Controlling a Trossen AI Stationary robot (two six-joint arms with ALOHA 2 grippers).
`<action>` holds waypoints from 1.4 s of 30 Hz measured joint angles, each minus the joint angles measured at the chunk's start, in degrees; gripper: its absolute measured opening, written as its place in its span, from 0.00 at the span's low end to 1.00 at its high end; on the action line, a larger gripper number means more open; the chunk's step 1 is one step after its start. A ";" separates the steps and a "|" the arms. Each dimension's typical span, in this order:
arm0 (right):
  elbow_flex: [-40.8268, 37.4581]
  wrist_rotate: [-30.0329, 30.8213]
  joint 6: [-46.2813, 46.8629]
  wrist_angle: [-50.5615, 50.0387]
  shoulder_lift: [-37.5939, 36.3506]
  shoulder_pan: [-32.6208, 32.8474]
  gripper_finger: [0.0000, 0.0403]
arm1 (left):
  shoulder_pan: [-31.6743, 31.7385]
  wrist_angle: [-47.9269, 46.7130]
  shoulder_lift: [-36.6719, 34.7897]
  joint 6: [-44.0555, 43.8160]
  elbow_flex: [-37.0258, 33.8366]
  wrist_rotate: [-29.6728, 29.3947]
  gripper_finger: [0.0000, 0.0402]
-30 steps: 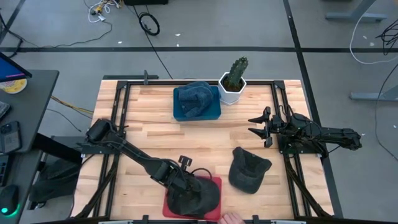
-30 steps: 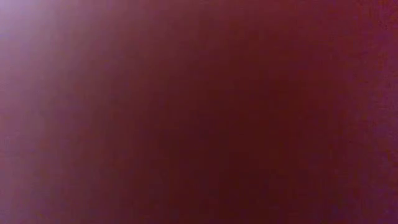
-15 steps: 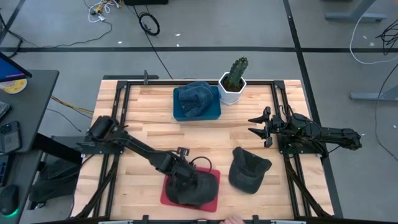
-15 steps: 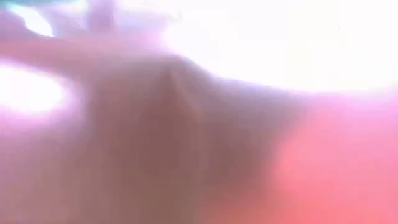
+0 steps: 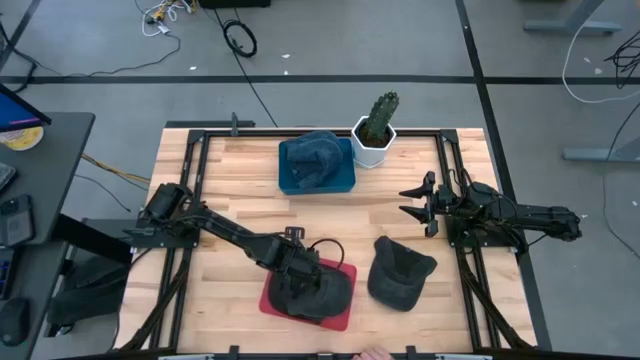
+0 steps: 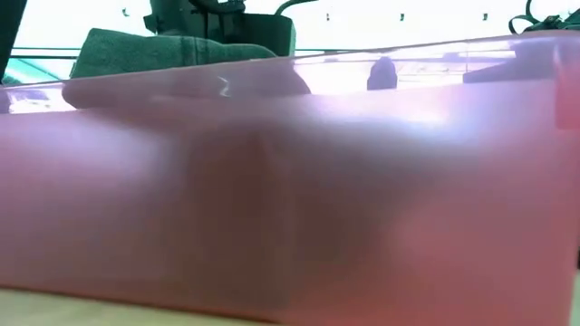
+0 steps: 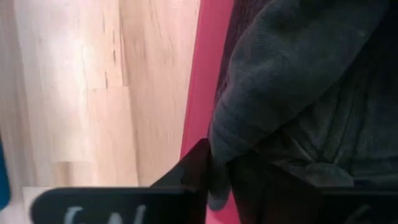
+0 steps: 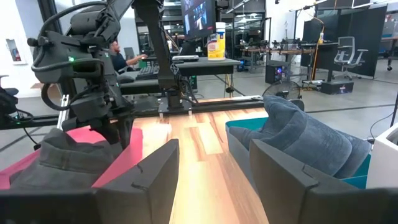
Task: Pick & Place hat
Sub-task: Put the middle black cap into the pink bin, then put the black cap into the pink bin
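Note:
A dark grey hat [image 5: 312, 290] lies in a red tray [image 5: 343, 318] near the table's near edge; the low view shows its top [image 6: 163, 50] above the tray's wall [image 6: 290, 181]. My left gripper [image 5: 297, 273] is starting to open on this hat at its left side. A second dark grey hat [image 5: 400, 272] rests on the bare wood to the tray's right. My right gripper [image 5: 412, 203] waits open over the table's right part, level and pointing left, with nothing between its fingers [image 8: 155, 168]. My left gripper has the edge of the hat [image 7: 219, 163] between its two fingers [image 7: 196, 171], at the hat's left side over the tray's rim [image 7: 202, 93]. It slants down from the table's left. The hat sits in the tray, its cloth bunched at the fingers.
A blue tray [image 5: 345, 180] holding a blue hat [image 5: 312, 155] and a cactus in a white pot [image 5: 375, 130] stand at the far edge. A person's hand [image 5: 372, 353] shows at the near edge. Bare wood lies between the trays.
My left gripper has drawn back from the near edge toward the table's far left, now starting to open on the hat. The red tray and the hat have slid with it away from the near edge. In the low view the tray has backed off the camera.

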 joint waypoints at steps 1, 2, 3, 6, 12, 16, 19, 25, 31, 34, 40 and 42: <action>0.00 0.02 0.00 0.02 0.00 0.00 0.49 | -0.12 -0.98 0.00 -0.01 0.73 0.00 0.17; 0.00 0.02 0.02 0.02 0.00 0.00 0.49 | -0.15 -2.16 0.00 -0.19 1.70 0.00 0.20; 0.00 0.00 0.00 0.02 0.00 -0.02 0.49 | -0.18 -3.26 0.00 -0.48 2.79 0.02 0.23; 0.00 0.00 0.01 0.01 0.00 -0.01 0.49 | -0.20 -9.12 0.00 -1.04 6.86 0.13 0.32; 0.00 0.00 0.02 0.02 0.00 0.00 0.49 | -0.20 -14.64 -0.04 -0.11 16.08 -0.74 0.44; 0.00 0.02 0.02 0.02 0.00 0.00 0.49 | -0.20 -14.31 -0.11 3.31 21.06 -1.27 0.48; 0.00 0.01 0.00 0.01 0.00 0.00 0.49 | -0.19 -11.52 -0.13 6.91 22.00 -1.77 0.48; 0.00 0.01 0.01 0.00 0.00 -0.01 0.49 | 0.56 -4.13 0.82 17.57 21.70 -1.55 0.48; 0.00 0.00 0.00 0.00 0.00 0.00 0.49 | 3.87 -0.62 0.80 23.20 21.66 -0.36 0.48; 0.00 0.02 0.02 0.02 0.00 -0.02 0.49 | 5.65 4.07 0.79 26.51 21.68 0.15 0.48; 0.00 0.00 0.00 0.02 0.00 0.00 0.49 | 7.86 8.76 0.76 30.18 21.71 2.91 0.48; 0.00 0.01 0.01 0.01 0.00 -0.02 0.49 | 7.89 5.96 0.43 28.07 21.66 2.80 0.48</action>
